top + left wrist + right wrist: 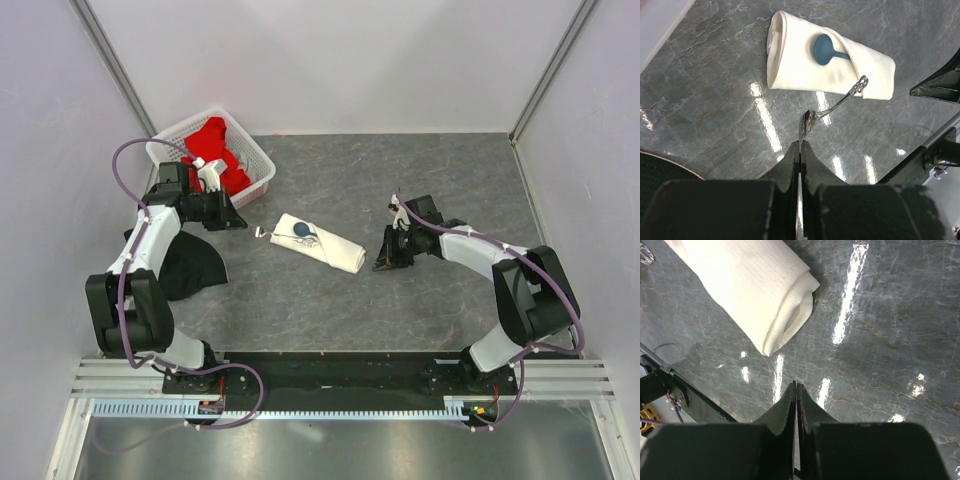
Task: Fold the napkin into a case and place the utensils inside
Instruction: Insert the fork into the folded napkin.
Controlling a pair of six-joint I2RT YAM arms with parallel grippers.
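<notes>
Lying in the middle of the grey counter (400, 190), the napkin (340, 252) is already folded into a long case (795, 65). The right claw (795, 387) sits just beside one end of it, pinched together with nothing in it. The left claw (800, 147) is clamped on one end of the fork (832, 106), and the fork's fancy tip reaches the case's edge. The blue spoon (824, 49) is tucked in, with its round bowl poking out. I think the fork step is on now. Next, the fork must slide in beside the spoon, and then the claw lets go.
</notes>
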